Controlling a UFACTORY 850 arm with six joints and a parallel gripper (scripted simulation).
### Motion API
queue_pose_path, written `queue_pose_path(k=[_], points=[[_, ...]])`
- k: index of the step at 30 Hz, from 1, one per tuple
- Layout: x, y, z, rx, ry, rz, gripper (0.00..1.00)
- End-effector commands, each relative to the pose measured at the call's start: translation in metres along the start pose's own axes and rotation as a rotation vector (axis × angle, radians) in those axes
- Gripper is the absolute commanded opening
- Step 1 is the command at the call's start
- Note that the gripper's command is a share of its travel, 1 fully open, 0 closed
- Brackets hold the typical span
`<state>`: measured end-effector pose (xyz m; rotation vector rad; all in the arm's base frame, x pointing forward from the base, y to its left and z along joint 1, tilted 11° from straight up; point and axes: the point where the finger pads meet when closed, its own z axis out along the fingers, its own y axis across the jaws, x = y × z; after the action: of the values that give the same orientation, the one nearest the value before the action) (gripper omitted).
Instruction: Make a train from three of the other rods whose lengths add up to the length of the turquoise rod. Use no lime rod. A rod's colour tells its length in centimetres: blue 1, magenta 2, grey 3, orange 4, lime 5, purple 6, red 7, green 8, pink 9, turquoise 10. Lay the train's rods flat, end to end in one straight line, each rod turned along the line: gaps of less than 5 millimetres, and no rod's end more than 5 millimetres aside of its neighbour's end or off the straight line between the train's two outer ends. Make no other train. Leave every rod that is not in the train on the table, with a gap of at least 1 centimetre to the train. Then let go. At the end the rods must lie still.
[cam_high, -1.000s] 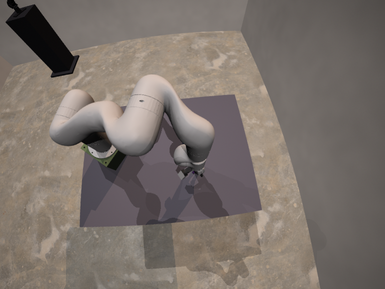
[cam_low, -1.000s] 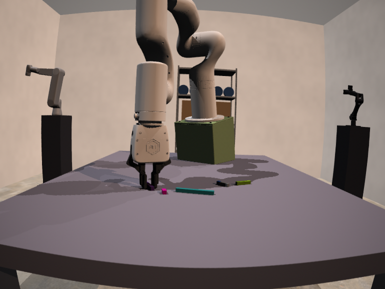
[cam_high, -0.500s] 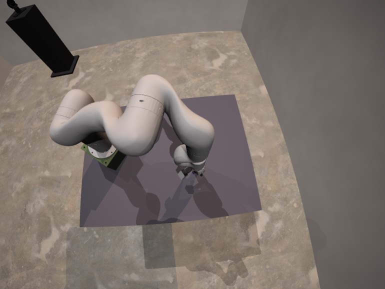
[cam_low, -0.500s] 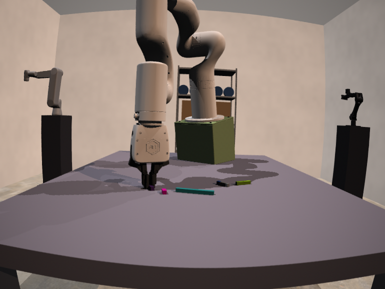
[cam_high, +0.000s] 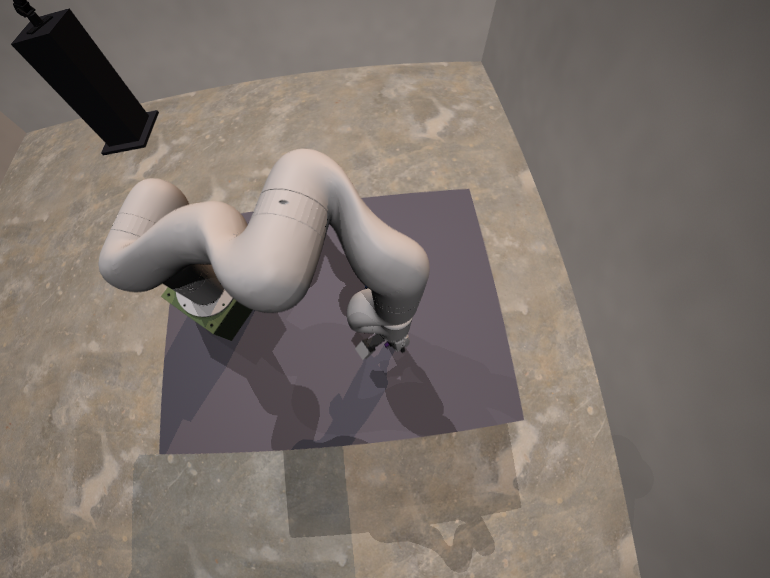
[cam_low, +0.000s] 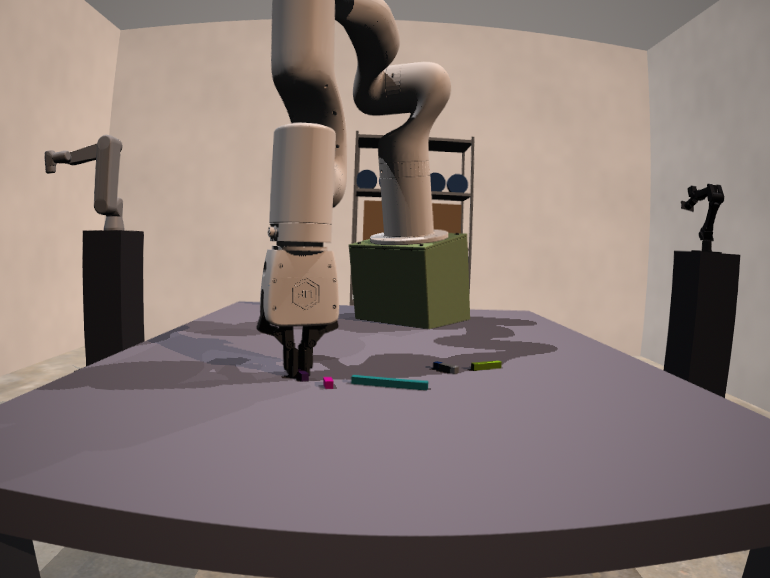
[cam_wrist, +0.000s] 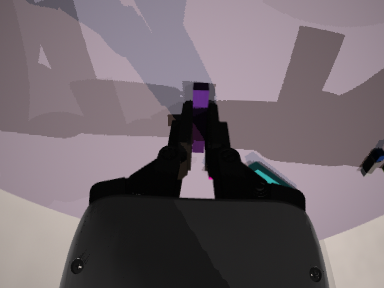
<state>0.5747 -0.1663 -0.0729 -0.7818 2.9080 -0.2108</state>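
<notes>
Around the table (cam_low: 559, 447) I see two black pedestals, one on each side, and each carries a small robot arm: a pale one (cam_low: 102, 171) and a black one (cam_low: 705, 211). Behind the green base block (cam_low: 407, 283) of the big arm stands a shelf rack (cam_low: 471, 186) with dark round things on it. From above, the big arm covers most of the rods, so only the exterior view shows them well. The gripper (cam_low: 298, 367) reaches straight down to the table top, and its fingers are closed on the purple rod (cam_wrist: 200, 100), which still touches the table. Just beside it lies the magenta rod (cam_low: 328, 382), then the turquoise rod (cam_low: 389, 382) flat on the surface. Farther back lie a dark rod (cam_low: 446, 367) and the lime rod (cam_low: 486, 365), near each other. On the gripper housing there is a hexagon mark (cam_low: 305, 293); I cannot read its letters.
</notes>
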Motion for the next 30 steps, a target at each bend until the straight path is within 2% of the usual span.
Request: queue_pose_path(k=[1,16,30], points=[[-0.001,-0.001,-0.001,0.001,-0.001,0.0,0.04],[-0.001,-0.001,-0.003,0.001,-0.001,0.0,0.04],[-0.001,-0.001,-0.026,0.001,-0.001,0.0,0.04]])
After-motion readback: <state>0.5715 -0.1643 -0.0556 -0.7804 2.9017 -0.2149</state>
